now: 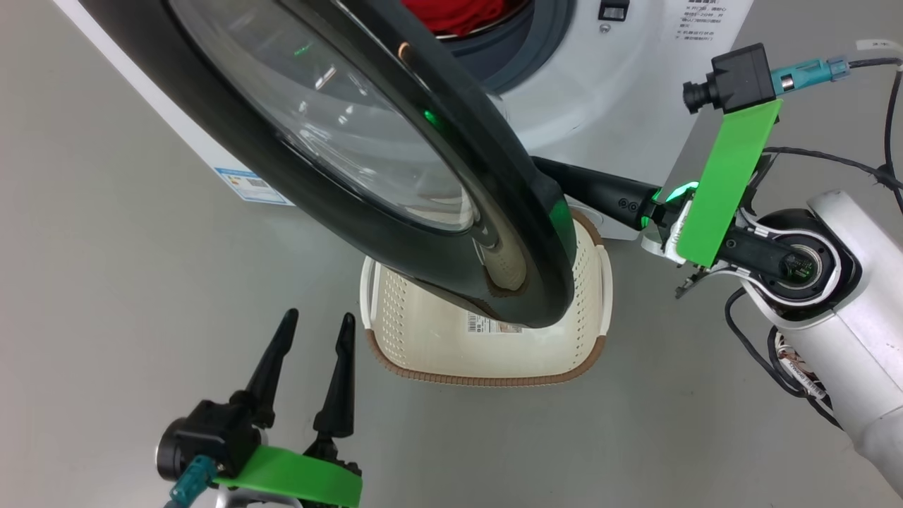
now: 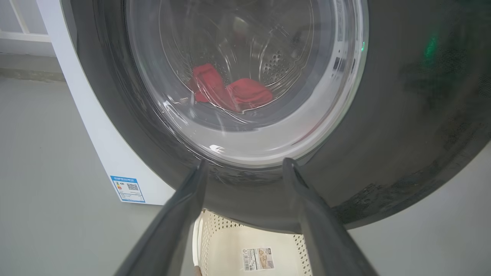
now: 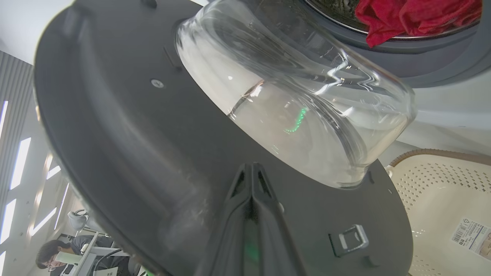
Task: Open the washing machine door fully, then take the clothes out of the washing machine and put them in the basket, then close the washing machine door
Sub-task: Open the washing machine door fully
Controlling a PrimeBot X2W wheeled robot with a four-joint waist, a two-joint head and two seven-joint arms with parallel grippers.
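Left claw [image 1: 318, 317] spread wide, right claw [image 3: 251, 166] pinched tightly together

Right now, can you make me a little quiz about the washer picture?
1. True or false: the basket has clothes in it.
2. Pick one: the left gripper is A) open, B) shut.
3. Fill in: the clothes in the washer are the colour ___.

Key: 1 false. 2 A. 3 red.
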